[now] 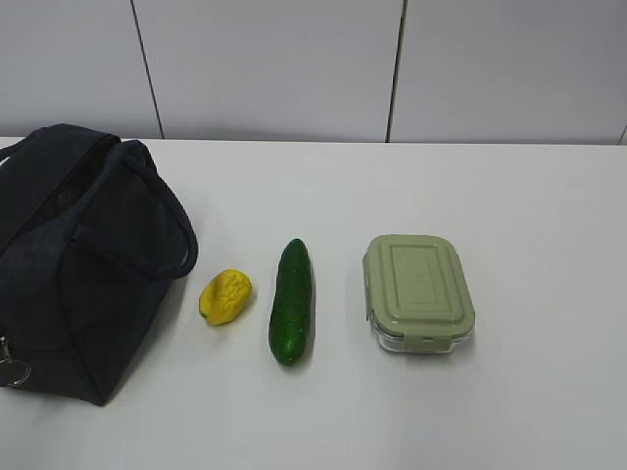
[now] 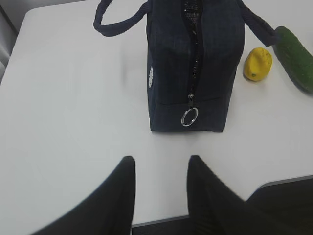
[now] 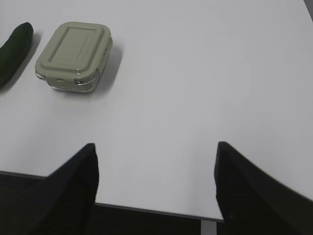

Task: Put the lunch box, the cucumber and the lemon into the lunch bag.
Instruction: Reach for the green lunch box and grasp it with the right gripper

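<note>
The dark navy lunch bag (image 1: pixel 73 259) stands at the table's left, zip open with its ring pull (image 2: pixel 189 117) hanging at the near end. To its right lie the yellow lemon (image 1: pixel 225 296), the dark green cucumber (image 1: pixel 291 300) and the lunch box (image 1: pixel 418 291) with its sage-green lid. In the left wrist view my left gripper (image 2: pixel 161 164) hovers over the table's near edge, in line with the bag's (image 2: pixel 195 63) end, open and empty. My right gripper (image 3: pixel 155 149) is open wide and empty, near the front edge, with the lunch box (image 3: pixel 74 49) far up-left. Neither gripper shows in the exterior view.
A white tabletop (image 1: pixel 529 196) runs back to a grey panelled wall (image 1: pixel 294 69). The bag's two loop handles (image 1: pixel 147 211) flop out to either side. The table's front edge (image 3: pixel 146 208) lies just under both grippers.
</note>
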Motion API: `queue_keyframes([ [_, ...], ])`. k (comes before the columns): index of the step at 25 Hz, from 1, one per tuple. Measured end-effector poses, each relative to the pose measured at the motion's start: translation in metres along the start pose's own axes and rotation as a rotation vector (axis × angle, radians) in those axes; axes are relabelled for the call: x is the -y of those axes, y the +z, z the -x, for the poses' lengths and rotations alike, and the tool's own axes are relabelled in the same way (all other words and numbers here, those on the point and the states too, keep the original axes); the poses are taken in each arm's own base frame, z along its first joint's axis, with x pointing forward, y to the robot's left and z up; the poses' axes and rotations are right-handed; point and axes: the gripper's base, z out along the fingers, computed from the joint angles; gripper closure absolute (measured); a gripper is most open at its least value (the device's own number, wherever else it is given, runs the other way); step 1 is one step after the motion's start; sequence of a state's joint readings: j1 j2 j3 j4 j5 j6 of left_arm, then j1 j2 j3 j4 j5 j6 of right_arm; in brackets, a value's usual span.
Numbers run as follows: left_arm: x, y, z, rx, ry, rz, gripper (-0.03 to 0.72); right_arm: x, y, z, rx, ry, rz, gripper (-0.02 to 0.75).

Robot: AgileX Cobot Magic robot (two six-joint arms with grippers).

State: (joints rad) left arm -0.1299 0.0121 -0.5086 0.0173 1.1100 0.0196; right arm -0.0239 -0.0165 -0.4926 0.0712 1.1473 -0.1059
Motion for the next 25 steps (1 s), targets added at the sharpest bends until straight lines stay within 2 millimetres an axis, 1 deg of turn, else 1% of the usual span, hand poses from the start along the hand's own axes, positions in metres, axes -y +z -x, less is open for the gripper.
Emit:
queue_keyframes([
  [14, 0.000, 0.000, 0.000, 0.000, 0.000, 0.000, 0.449, -0.002, 0.000, 0.001, -0.003, 0.009, 0.019, 0.191],
  [17, 0.000, 0.000, 0.000, 0.000, 0.000, 0.000, 0.449, -0.003, 0.009, 0.007, -0.070, 0.024, 0.045, 0.191],
  [22, 0.000, 0.000, 0.000, 0.000, 0.000, 0.000, 0.450, -0.004, 0.033, 0.021, -0.250, 0.086, 0.093, 0.190],
  [25, 0.000, 0.000, 0.000, 0.000, 0.000, 0.000, 0.450, -0.004, 0.045, 0.034, -0.333, 0.120, 0.120, 0.190],
])
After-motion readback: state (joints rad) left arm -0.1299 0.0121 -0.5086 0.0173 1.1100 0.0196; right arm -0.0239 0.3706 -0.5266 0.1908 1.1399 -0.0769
